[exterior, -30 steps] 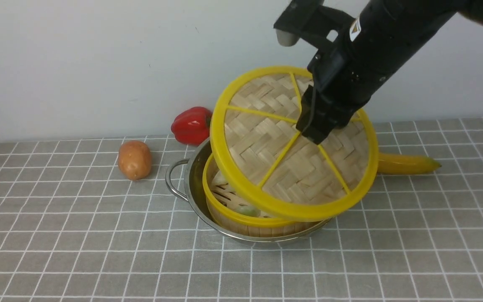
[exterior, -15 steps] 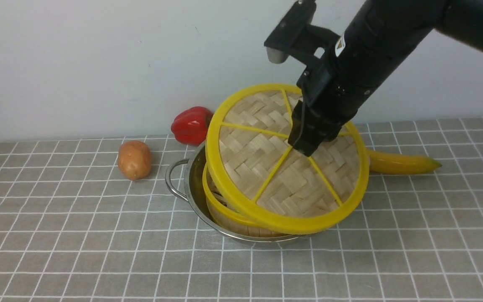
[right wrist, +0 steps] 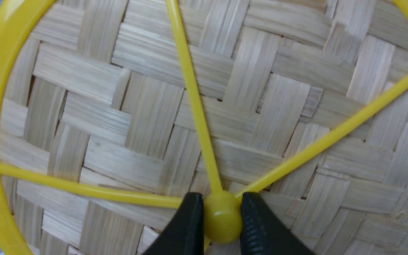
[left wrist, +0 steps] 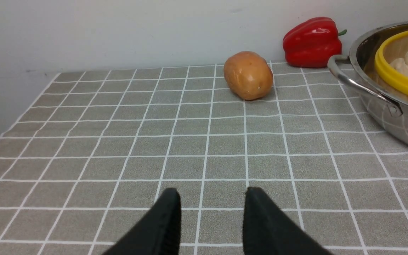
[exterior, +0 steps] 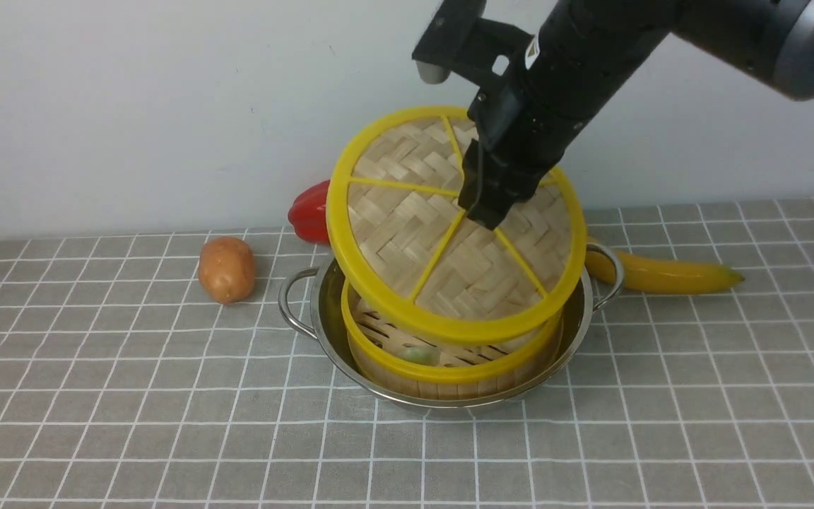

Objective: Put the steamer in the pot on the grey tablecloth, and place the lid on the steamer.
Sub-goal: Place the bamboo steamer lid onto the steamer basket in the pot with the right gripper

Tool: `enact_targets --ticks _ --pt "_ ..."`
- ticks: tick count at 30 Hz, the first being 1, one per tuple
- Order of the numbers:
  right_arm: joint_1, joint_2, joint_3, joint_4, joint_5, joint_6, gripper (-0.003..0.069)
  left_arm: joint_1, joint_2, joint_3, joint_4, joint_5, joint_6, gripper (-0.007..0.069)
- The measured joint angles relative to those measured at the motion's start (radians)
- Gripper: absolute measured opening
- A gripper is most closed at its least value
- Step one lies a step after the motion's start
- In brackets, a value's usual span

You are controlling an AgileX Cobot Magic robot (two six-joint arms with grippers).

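Lid [exterior: 407,233] shifted left over steamer [exterior: 449,371] | right claw [right wrist: 221,219] clamped on it | left claw [left wrist: 211,212] parted | potato [exterior: 227,268], pepper [left wrist: 312,42], banana [exterior: 668,276] beside pot [exterior: 326,332]

steamer [exterior: 449,372] in pot [exterior: 320,322] | lid [exterior: 407,240] tilted above steamer | potato [exterior: 227,269] left of pot

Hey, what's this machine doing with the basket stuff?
The right gripper grips the woven lid at its centre and holds it tilted over the steamer, which already sits in the pot on the grey tablecloth. The lid is not yet lying flat on the steamer. The left gripper hangs open and empty off to the side. A potato, red pepper and banana lie around the pot.
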Motion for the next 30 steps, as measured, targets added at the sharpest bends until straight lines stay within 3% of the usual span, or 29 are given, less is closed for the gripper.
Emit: enact_targets --ticks 30 --pt "0.000 0.123 -0.042 -0.025 0.000 -0.033 0.0146 0.000 0.000 0.000 0.000 0.000 0.000 0.0243"
